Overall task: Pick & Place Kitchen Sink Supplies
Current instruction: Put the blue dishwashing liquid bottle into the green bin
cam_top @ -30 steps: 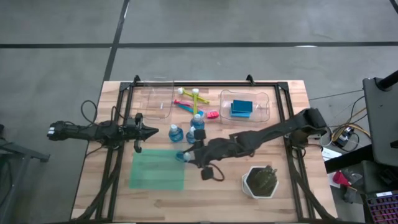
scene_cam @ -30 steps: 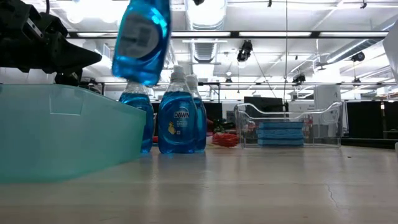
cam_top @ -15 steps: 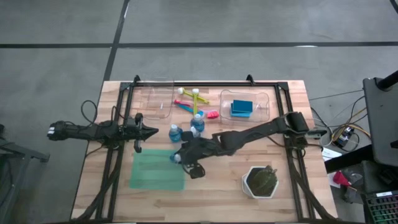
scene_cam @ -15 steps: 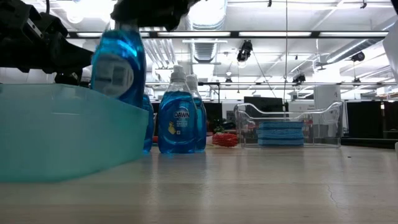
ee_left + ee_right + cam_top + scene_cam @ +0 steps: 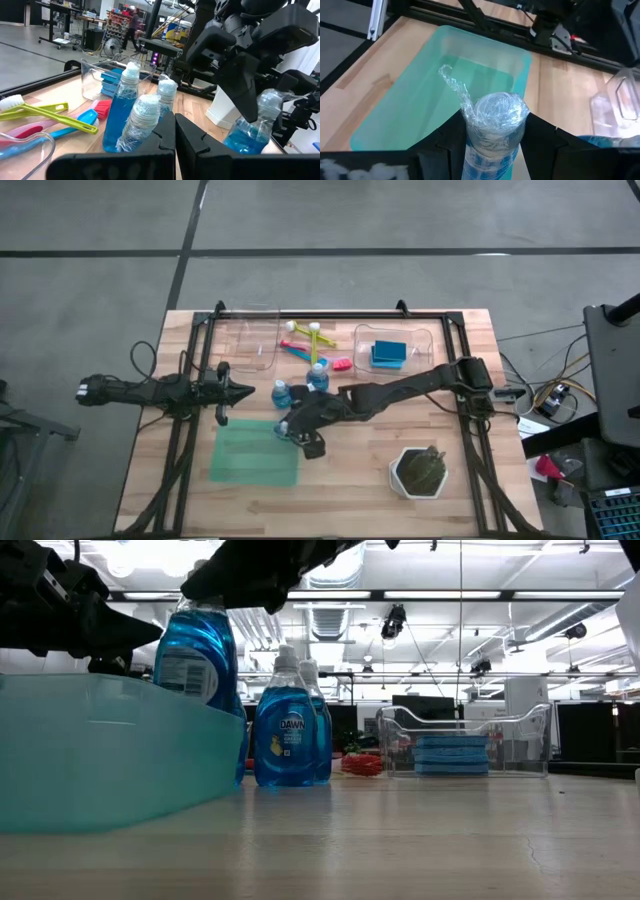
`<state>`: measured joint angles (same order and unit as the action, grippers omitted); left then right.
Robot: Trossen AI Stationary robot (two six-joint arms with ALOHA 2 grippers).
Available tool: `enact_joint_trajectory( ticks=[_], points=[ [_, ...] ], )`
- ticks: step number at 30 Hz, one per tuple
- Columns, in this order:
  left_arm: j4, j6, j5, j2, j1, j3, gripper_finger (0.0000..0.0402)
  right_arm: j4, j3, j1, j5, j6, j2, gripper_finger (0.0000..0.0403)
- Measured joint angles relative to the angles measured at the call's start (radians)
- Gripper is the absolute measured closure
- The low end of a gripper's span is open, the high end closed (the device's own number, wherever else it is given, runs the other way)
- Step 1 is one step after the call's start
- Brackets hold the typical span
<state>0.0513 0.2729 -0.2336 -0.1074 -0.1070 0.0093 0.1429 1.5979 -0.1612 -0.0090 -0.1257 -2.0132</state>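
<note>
My right gripper (image 5: 290, 428) is shut on a clear bottle of blue liquid (image 5: 194, 652), upright over the right end of the translucent green tray (image 5: 250, 455). The tray's wall (image 5: 110, 750) hides the bottle's base. Three more blue bottles (image 5: 281, 393) (image 5: 318, 376) (image 5: 131, 107) stand on their bases on the table just beyond the tray. My left gripper (image 5: 245, 391) waits shut, level above the table, pointing at them. Two blue sponges (image 5: 388, 354) lie in a clear bin. The yellow-green, blue and pink brushes (image 5: 312, 340) lie at the far edge. My right gripper pinches the bottle at its neck, just under the plastic-wrapped cap (image 5: 496, 114), with one finger (image 5: 451, 137) on each side. It comes from above, slanting in from the table's right. The bottle hangs upright below the fingers; whether its base rests in the tray is hidden.
A clear bin (image 5: 252, 340) stands at the far left and the sponge bin's rim (image 5: 428, 350) at the far right. A white hexagonal pot with a dark plant (image 5: 420, 471) sits near the right front. Black frame rails (image 5: 190, 430) run along both sides.
My right gripper has come down and slightly toward the table's left, over the tray's right end. The bottle, tilted and high a second ago, now hangs upright and lower, with its base behind the tray wall. The left arm has kept still.
</note>
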Motion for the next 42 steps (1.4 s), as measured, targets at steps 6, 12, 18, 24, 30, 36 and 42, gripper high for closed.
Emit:
enact_joint_trajectory(
  ticks=[6,12,18,24,30,36,42],
  points=[
    [0.000,0.000,0.000,0.000,0.000,0.000,0.0401,-0.023,-0.032,0.003,-0.001,0.018,0.000,0.0257],
    [0.000,0.000,0.000,0.000,0.000,0.000,0.0401,-0.083,-0.065,0.003,0.000,0.016,0.000,0.0257],
    [0.000,0.000,0.000,0.000,0.000,0.000,0.0401,-0.095,-0.071,0.009,0.000,0.022,-0.009,0.0257],
    [0.000,0.000,0.000,0.000,0.000,0.000,0.0401,-0.113,-0.060,0.013,-0.003,0.022,-0.063,0.0257],
    [0.000,0.000,0.000,0.000,0.000,0.000,0.0401,-0.120,-0.051,0.014,-0.001,0.023,-0.074,0.0252],
    [0.000,0.000,0.000,0.000,0.000,0.000,0.0401,-0.121,-0.051,0.014,0.012,0.016,-0.075,0.0208],
    [0.000,0.000,0.000,0.000,0.000,0.000,0.0401,-0.119,-0.051,0.014,0.015,-0.009,-0.062,0.0151]
  ],
)
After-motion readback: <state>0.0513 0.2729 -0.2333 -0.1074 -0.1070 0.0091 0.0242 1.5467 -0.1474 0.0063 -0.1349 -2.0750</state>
